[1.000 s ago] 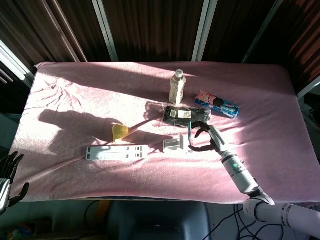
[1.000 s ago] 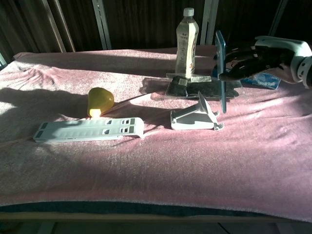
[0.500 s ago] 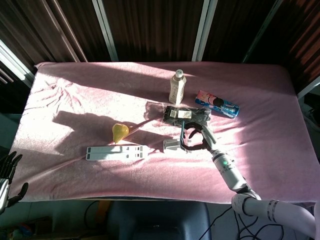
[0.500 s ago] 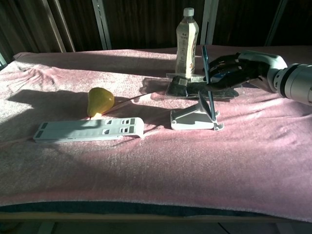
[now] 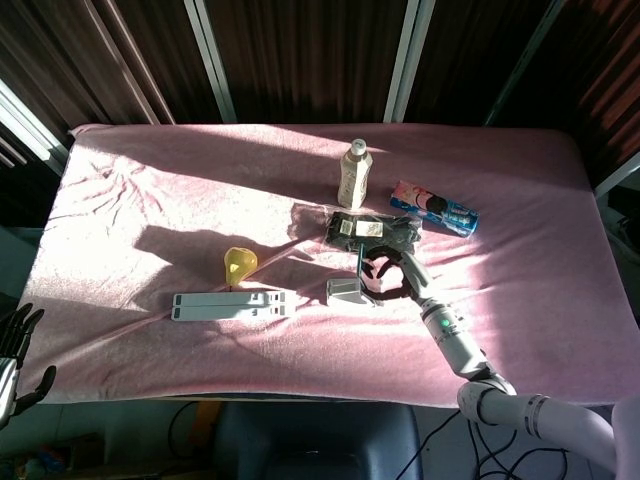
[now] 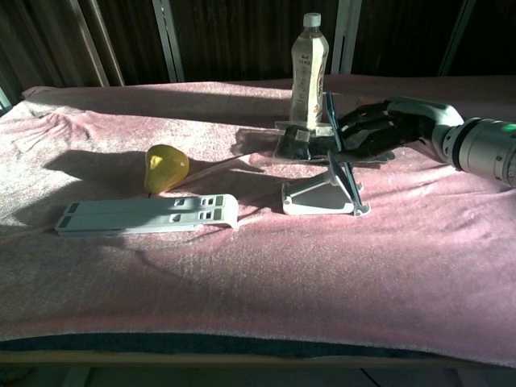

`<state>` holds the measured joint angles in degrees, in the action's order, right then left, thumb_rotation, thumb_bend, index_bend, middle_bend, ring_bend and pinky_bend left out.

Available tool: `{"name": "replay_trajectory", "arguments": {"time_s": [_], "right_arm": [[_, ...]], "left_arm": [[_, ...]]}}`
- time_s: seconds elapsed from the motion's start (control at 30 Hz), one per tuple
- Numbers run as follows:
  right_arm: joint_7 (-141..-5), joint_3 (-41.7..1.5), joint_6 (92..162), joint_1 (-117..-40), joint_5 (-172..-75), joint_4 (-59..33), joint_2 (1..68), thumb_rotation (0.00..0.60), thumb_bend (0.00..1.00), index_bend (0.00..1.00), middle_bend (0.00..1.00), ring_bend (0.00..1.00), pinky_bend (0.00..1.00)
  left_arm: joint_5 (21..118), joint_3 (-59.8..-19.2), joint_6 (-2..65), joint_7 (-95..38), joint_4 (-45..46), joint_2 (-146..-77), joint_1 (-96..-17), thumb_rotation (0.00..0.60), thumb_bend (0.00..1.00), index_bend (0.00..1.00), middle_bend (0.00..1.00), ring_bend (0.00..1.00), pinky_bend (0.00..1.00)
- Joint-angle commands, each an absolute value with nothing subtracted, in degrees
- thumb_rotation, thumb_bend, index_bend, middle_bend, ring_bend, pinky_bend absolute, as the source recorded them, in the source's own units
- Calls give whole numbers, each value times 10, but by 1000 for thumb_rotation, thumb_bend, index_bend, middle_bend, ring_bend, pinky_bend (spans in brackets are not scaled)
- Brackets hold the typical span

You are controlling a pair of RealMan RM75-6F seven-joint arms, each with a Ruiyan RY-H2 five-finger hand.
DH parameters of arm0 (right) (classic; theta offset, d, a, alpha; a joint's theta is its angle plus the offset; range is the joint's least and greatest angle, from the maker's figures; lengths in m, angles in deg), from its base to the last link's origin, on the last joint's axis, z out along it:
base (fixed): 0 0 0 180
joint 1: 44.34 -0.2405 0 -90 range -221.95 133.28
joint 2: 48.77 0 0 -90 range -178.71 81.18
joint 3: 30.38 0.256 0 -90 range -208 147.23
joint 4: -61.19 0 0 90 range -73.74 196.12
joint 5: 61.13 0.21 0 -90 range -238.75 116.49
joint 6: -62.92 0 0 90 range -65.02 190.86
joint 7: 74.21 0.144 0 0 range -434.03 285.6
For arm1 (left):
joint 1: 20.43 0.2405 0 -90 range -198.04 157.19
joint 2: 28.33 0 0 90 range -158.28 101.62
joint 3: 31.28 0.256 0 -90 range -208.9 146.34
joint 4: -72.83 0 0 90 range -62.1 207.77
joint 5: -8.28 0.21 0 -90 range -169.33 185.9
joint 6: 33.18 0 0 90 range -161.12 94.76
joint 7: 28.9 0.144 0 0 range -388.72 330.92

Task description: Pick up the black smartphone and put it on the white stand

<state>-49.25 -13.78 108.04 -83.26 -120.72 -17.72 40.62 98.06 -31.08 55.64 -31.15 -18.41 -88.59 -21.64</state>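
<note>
Two cameras show us a table draped in a wrinkled pink cloth (image 5: 150, 200), half in sun and half in shadow. Near the middle we see our right hand (image 6: 372, 129), dark-fingered on a silver forearm, grasping the thin black smartphone (image 6: 339, 149) by its upper part. The phone stands on edge, tilted, its lower end down in the small white plastic stand (image 6: 322, 196); from above it appears only as a slim dark line (image 5: 358, 262) rising from the stand (image 5: 346, 291) beside the same hand (image 5: 392, 276). Just behind the stand lies a flat dark packet with pale labels (image 6: 305, 143), and behind that a clear plastic bottle with a white cap (image 6: 310, 68) stands upright. To the right, close beside the packet, lies a blue snack tube (image 5: 435, 207). Left of the stand sit a yellow pear (image 6: 165, 168) and a long white power strip (image 6: 147, 214). Our left hand (image 5: 15, 350) hangs off the table's lower left corner, fingers apart and holding nothing
</note>
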Motion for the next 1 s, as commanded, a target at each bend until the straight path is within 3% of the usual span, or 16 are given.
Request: {"name": "replay_trajectory", "arguments": {"time_s": [0.03,0.47,0.6,0.7,0.83,1.0], "right_arm": [[-486,-137,1075,-833,-1213,-171,409,600,323,952,702,519,402],[-473,-140,1066,-829,-1242,-152,417,600,325,947,702,519,403],[-477,-142,1066,-827,-1244,-152,417,600,328,884,702,519,405],[-479,-146,1059,-828,-1247,-154,415,600,328,747,679,492,397],[-479,-149,1032,-833,-1242,-159,405,600,327,373,467,334,326],[-480,-149,1025,-834,-1243,-161,400,600,328,117,280,185,245]], "left_arm": [[981,-311,557,-310,-184,-886,-216,600,370,0,0,1,122],[983,-310,556,-307,-186,-887,-217,600,370,0,0,1,123],[983,-309,556,-308,-186,-887,-217,600,370,0,0,1,123],[984,-309,556,-308,-186,-887,-217,600,370,0,0,1,123],[984,-309,555,-309,-186,-887,-217,600,370,0,0,1,123],[983,-310,553,-309,-186,-886,-218,600,370,0,0,1,123]]}}
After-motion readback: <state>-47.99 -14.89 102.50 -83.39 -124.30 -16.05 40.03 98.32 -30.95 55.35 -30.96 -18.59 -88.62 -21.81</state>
